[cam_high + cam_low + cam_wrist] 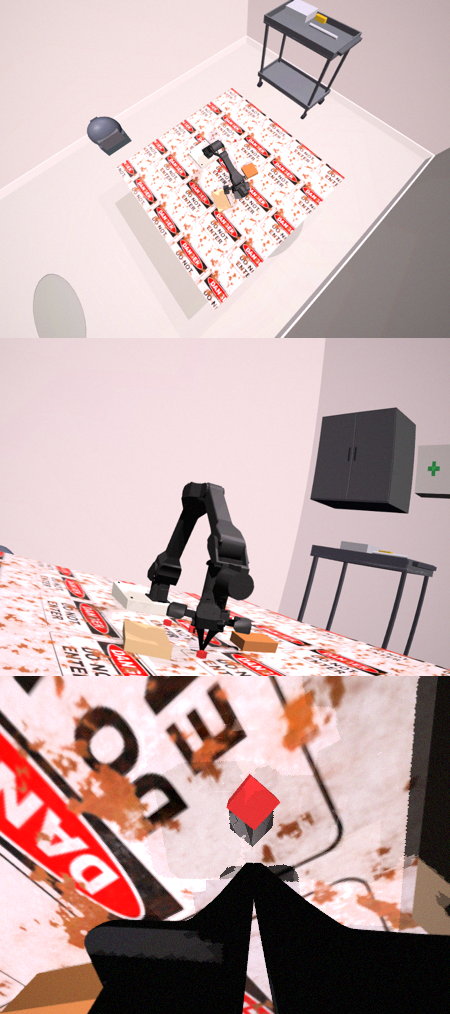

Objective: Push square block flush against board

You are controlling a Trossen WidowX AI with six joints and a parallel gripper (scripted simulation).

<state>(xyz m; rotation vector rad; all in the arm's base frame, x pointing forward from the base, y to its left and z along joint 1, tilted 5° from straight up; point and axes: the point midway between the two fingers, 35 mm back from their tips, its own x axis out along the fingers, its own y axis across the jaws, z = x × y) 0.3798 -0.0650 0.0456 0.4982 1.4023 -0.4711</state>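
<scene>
The square orange block (249, 170) (256, 642) lies flat, and a corner of it shows at the lower left in the wrist view (55, 996). The rectangular tan board (221, 200) (147, 640) lies flat, well apart from the block; its edge shows at the right in the wrist view (430, 898). My gripper (202, 649) (253, 870) is shut and empty. It points down, low over the table between the board and the block, touching neither as far as the views show. In the top view the fingertips are hidden under the arm.
A small red cube (201, 654) (253, 801) is close to the fingertips. Another red cube (167, 622) is behind the board, and one more (235, 140) is farther back. The arm's white base plate (199, 155) (136, 604) is at the back. The table (203, 236) has a danger-sign print.
</scene>
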